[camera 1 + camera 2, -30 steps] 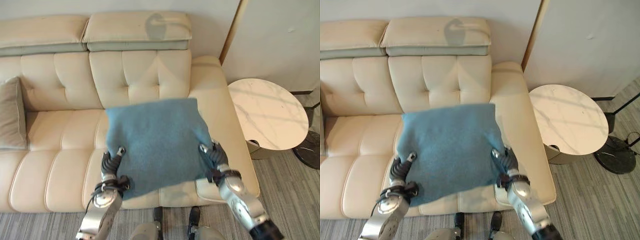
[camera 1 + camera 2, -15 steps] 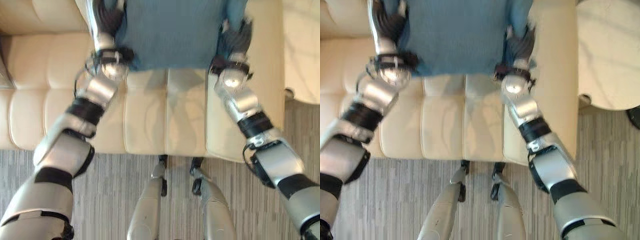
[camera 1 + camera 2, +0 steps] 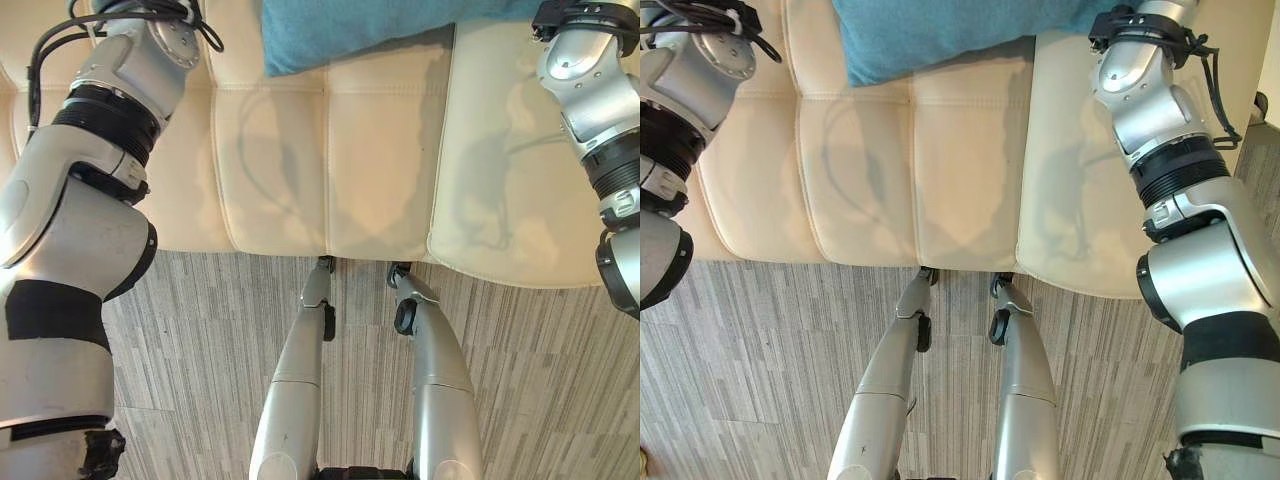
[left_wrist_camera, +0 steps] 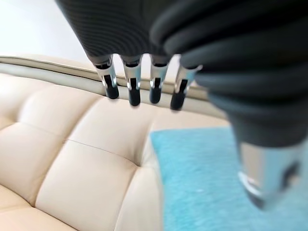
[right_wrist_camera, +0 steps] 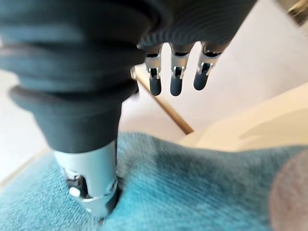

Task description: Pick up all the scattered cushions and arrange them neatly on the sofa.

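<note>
A blue cushion (image 3: 350, 25) lies on the cream sofa seat (image 3: 380, 170), and the eye views catch just its near edge. My left hand (image 4: 130, 91) hovers over the seat with its fingers straight, the cushion (image 4: 207, 183) lying beside its thumb. My right hand (image 5: 175, 79) also has straight fingers, held above the cushion (image 5: 192, 187), with its thumb resting on the blue cloth. Neither hand is curled round the cushion. Both arms reach forward over the seat, one on each side of the cushion.
The sofa's front edge (image 3: 940, 255) runs across the eye views. Grey striped carpet (image 3: 200, 330) lies below it. The tufted backrest (image 4: 72, 120) rises past my left hand. A pale wall and a wooden strip (image 5: 168, 115) stand beyond my right hand.
The head camera has tipped down towards the sofa's front edge and the floor. Both arms have stretched forward, carrying the cushion farther back over the seat.
</note>
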{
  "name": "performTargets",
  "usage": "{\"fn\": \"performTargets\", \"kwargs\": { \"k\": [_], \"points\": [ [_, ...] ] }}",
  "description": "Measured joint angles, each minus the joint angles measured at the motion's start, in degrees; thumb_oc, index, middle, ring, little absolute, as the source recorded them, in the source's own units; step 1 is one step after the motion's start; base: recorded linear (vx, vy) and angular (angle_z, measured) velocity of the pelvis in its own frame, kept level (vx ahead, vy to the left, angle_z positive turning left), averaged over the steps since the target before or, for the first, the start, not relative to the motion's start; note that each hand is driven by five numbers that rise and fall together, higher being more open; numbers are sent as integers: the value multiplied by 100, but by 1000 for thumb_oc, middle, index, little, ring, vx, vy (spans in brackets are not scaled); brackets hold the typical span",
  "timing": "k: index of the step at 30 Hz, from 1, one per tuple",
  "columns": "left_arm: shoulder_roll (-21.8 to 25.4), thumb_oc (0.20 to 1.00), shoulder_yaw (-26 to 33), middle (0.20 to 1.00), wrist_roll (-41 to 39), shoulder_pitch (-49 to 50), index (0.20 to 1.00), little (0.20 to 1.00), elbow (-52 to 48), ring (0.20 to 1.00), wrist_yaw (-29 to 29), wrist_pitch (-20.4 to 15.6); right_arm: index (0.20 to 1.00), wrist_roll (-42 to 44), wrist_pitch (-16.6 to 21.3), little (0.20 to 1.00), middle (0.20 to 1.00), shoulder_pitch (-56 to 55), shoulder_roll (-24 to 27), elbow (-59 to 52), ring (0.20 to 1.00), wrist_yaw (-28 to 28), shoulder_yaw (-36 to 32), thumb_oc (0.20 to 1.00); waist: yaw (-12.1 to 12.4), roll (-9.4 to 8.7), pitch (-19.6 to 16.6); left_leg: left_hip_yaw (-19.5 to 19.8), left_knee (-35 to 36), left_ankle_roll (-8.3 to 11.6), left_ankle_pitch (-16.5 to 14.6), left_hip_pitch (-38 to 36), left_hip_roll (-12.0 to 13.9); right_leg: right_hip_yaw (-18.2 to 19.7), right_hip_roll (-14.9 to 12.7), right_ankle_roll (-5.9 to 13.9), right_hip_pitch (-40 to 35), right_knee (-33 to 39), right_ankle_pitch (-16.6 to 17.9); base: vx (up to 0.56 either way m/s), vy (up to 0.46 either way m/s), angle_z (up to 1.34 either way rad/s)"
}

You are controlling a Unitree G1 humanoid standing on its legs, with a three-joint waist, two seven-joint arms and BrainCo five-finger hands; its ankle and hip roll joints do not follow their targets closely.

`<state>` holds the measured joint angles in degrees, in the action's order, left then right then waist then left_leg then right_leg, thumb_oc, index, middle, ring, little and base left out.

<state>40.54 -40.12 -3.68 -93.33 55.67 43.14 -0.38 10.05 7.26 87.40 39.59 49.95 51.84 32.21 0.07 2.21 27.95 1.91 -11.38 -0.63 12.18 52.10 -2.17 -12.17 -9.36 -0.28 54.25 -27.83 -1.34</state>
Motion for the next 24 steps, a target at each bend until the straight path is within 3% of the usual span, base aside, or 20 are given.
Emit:
{"fn": "performTargets", "kwargs": {
  "k": [2, 4, 5, 8, 9, 13, 14, 15, 17, 18, 20, 24],
  "points": [
    [8, 1000, 610, 1000, -708, 491, 1000, 1000, -430, 1000, -107, -230, 1000, 322, -34, 1000, 1000, -182, -149, -93, 1000, -29, -479, 1000, 5, -28, 16, -49, -7, -2, -2, -132, -12, 90, -1, 0, -96, -25, 1, 3, 44, -6],
    [35, 1000, 821, 1000, -1210, 848, 1000, 1000, -485, 1000, -280, -326, 1000, 488, -16, 1000, 1000, -376, -297, -197, 1000, -91, -745, 1000, -7, -32, 15, -87, 3, -8, -56, -265, -13, 151, 5, 4, -183, -42, 9, -5, 46, -13],
    [48, 1000, 1726, 1000, -1830, 1839, 1000, 1000, -1378, 1000, -516, -478, 1000, 625, 6, 1000, 1000, -988, -656, -762, 1000, -279, -1352, 1000, -64, -59, 16, -120, 96, -23, -115, -519, -19, 260, 34, 18, -371, 32, 22, -4, 36, -19],
    [13, 1000, 2048, 1000, -2268, 2779, 1000, 1000, -1865, 1000, -715, -690, 1000, 807, 2, 1000, 1000, -1854, -1045, -1171, 1000, -547, -1535, 1000, -98, -91, 4, -215, 197, -28, -155, -876, 28, 351, 102, 84, -718, 249, 28, 26, 14, -25],
    [-51, 1000, 2784, 1000, -2483, 3836, 1000, 1000, -2648, 1000, -895, -784, 1000, 802, -33, 1000, 1000, -2704, -1304, -1743, 1000, -898, -1596, 1000, -115, -164, 48, -299, 378, -53, -175, -1307, 58, 482, 185, 72, -1116, 483, 57, 65, -6, -41],
    [-280, 1000, 3210, 1000, -2505, 5468, 1000, 1000, -2944, 1000, -1126, -914, 1000, 708, -162, 1000, 1000, -4624, -1459, -2478, 1000, -1595, -1568, 1000, -151, -278, -247, -369, 696, -89, -251, -2051, 115, 478, 261, 150, -1870, 952, 121, 80, 16, -23],
    [-423, 1000, 3452, 1000, -2493, 5856, 1000, 1000, -3094, 1000, -1248, -930, 1000, 675, -179, 1000, 1000, -4983, -1609, -2817, 1000, -1796, -1764, 1000, -154, -321, -221, -429, 685, -30, -225, -2255, 139, 491, 305, 183, -2113, 1023, 302, 158, 44, -22],
    [-634, 1000, 3709, 1000, -2497, 6143, 1000, 1000, -3143, 1000, -1307, -896, 1000, 676, -222, 1000, 1000, -5282, -1762, -3006, 1000, -1884, -1839, 1000, -126, -368, -195, -490, 792, -84, -186, -2559, 153, 514, 312, 144, -2406, 1170, 388, 132, 52, -35],
    [-1277, 1000, 4096, 1000, -2478, 7239, 1000, 1000, -3383, 1000, -1485, -850, 1000, 561, -244, 1000, 1000, -6117, -2067, -3294, 1000, -2249, -1829, 1000, -130, -404, -511, -587, 1144, -31, -320, -3200, 199, 552, 404, 266, -3065, 1676, 387, 149, 70, -35],
    [-1670, 1000, 4123, 1000, -2459, 7919, 1000, 1000, -3543, 1000, -1565, -890, 1000, 476, -235, 1000, 1000, -6739, -2220, -3505, 1000, -2456, -1942, 1000, -127, -392, -776, -603, 1346, -25, -320, -3529, 203, 578, 435, 316, -3424, 2001, 426, 90, 56, -19],
    [-1986, 1000, 3973, 1000, -2455, 8551, 1000, 1000, -3572, 1000, -1776, -808, 1000, 439, -271, 1000, 1000, -7252, -2286, -3517, 1000, -2791, -1962, 1000, -127, -421, -956, -690, 1595, -25, -320, -4020, 212, 599, 496, 326, -3935, 2437, 554, 64, 53, -17],
    [-2174, 1000, 4009, 1000, -2421, 8932, 1000, 1000, -3750, 1000, -2112, -718, 1000, 312, -268, 1000, 1000, -7643, -2306, -3579, 1000, -3284, -2088, 1000, -129, -449, -1236, -753, 1601, -68, -333, -4174, 193, 600, 512, 303, -4433, 3093, 919, 20, 42, -6]
  ]
}}
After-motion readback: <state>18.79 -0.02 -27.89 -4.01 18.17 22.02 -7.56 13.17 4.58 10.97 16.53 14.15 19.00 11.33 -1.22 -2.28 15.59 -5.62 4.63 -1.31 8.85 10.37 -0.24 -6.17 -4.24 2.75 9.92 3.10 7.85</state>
